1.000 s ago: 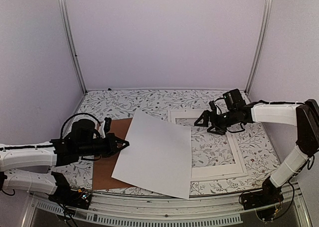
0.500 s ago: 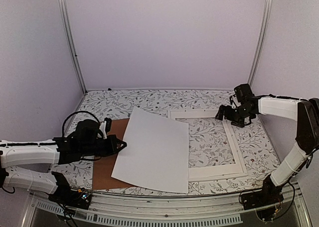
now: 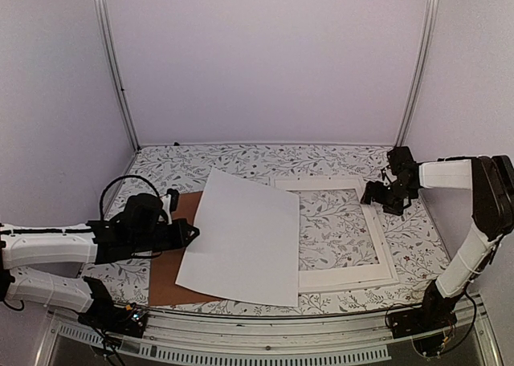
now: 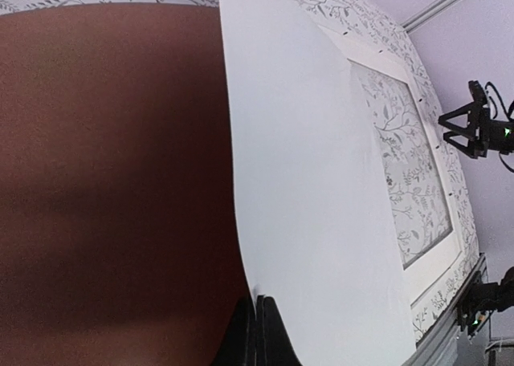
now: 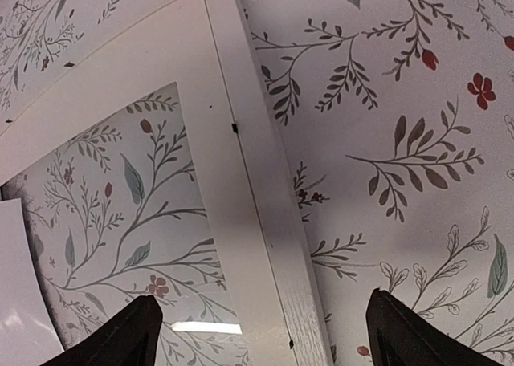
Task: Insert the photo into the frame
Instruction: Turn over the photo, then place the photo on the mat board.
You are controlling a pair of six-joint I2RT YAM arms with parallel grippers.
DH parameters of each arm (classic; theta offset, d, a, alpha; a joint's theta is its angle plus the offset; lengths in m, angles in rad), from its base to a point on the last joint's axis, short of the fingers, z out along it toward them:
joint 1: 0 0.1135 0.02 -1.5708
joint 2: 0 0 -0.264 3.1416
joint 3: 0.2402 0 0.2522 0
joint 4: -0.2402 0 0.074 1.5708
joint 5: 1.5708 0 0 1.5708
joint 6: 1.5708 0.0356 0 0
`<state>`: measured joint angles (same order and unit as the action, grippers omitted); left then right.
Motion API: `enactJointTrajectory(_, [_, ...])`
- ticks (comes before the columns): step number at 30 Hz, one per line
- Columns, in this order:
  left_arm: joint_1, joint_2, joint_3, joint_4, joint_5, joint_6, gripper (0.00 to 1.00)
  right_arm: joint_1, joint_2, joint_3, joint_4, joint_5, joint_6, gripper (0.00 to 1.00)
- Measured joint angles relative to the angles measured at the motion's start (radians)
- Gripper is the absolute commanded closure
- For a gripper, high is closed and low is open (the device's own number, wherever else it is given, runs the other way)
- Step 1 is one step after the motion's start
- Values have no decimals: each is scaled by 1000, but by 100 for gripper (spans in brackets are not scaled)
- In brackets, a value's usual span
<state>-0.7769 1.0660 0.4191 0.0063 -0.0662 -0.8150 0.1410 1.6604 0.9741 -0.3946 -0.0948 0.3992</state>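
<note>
My left gripper (image 3: 193,231) is shut on the left edge of a large white paper sheet (image 3: 241,237), the photo with its blank back up; its printed side is hidden. The sheet (image 4: 313,181) is held by my left gripper (image 4: 257,311), slants up and covers the left part of the white frame (image 3: 388,246). The frame lies flat on the right with a wide white mat (image 5: 225,181) inside its thin rim (image 5: 277,197) and a clear pane. My right gripper (image 3: 384,201) is open and empty above the frame's far right side; its jaws (image 5: 261,295) straddle the rim.
A brown backing board (image 3: 169,262) lies under the sheet's left edge, and it fills the left of the left wrist view (image 4: 112,181). The table has a floral cloth (image 3: 241,161). Metal posts (image 3: 112,69) stand at the back corners. The right arm (image 4: 482,129) shows in the left wrist view.
My right gripper has moved right, from over the frame's far edge to its far right side. The sheet has shifted slightly left with my left gripper.
</note>
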Motion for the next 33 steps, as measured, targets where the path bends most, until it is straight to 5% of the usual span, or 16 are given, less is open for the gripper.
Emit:
enactJointTrajectory(15, [0,-42,-51,142,-29,-40,100,-5,16,-115,132,-129,-9,28])
enactJointTrajectory(33, [0,106,-36,234,66,-85,100,114,-64,-248,254,-262,107,29])
